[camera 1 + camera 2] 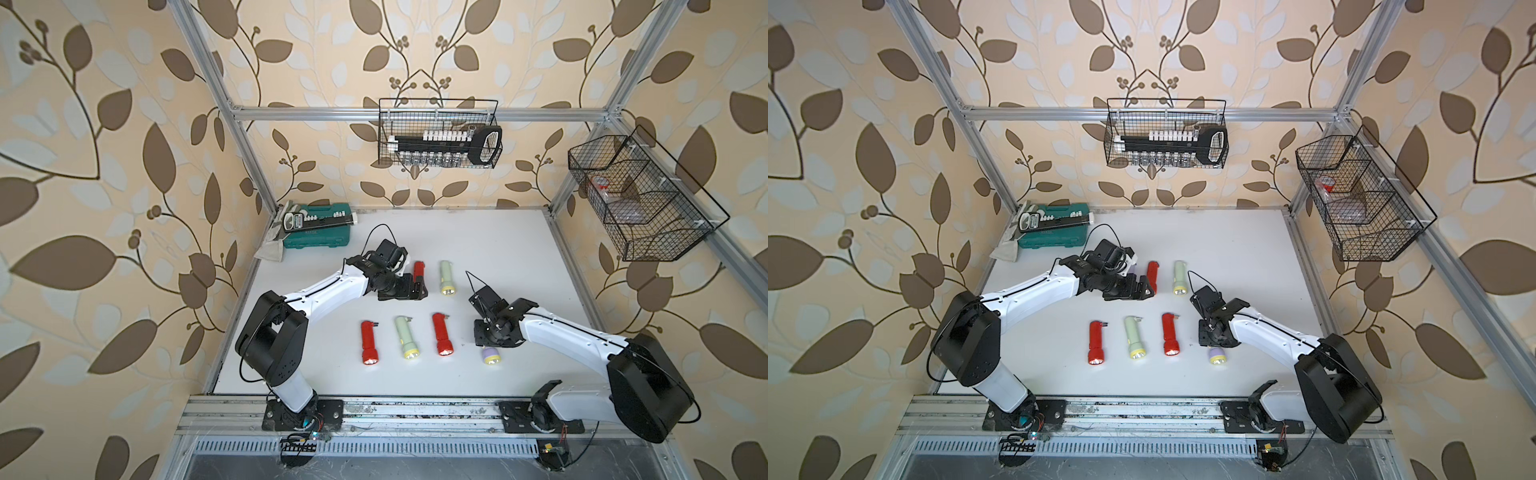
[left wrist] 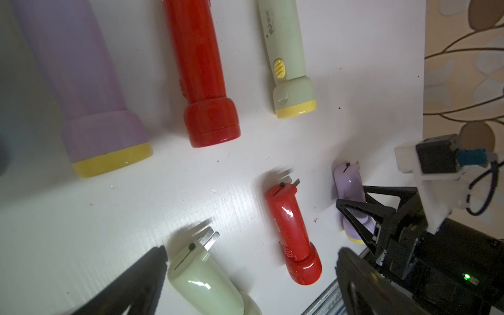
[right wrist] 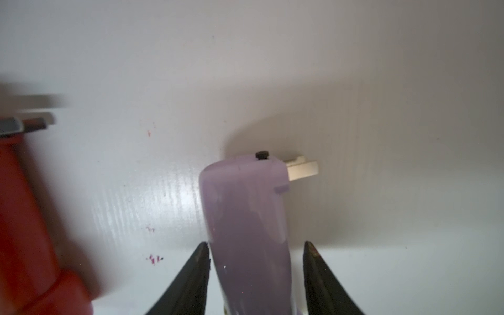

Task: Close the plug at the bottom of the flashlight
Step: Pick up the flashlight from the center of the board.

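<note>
A purple flashlight (image 3: 245, 218) lies on the white table at the front right, its yellow-rimmed head (image 1: 490, 356) showing in both top views. Its pale plug (image 3: 302, 167) sticks out sideways from the tail end. My right gripper (image 3: 255, 244) straddles the purple body. One fingertip (image 3: 203, 251) touches it, and the other stands a small gap off. My left gripper (image 1: 417, 289) hangs wide open and empty beside the back red flashlight (image 1: 419, 270).
Two red flashlights (image 1: 369, 343) (image 1: 441, 334) and a green one (image 1: 406, 336) lie in the front row with prongs out. Another green flashlight (image 1: 446, 277) lies at the back. A green tool case (image 1: 320, 232) sits back left. Wire baskets (image 1: 440, 137) (image 1: 640, 199) hang on the walls.
</note>
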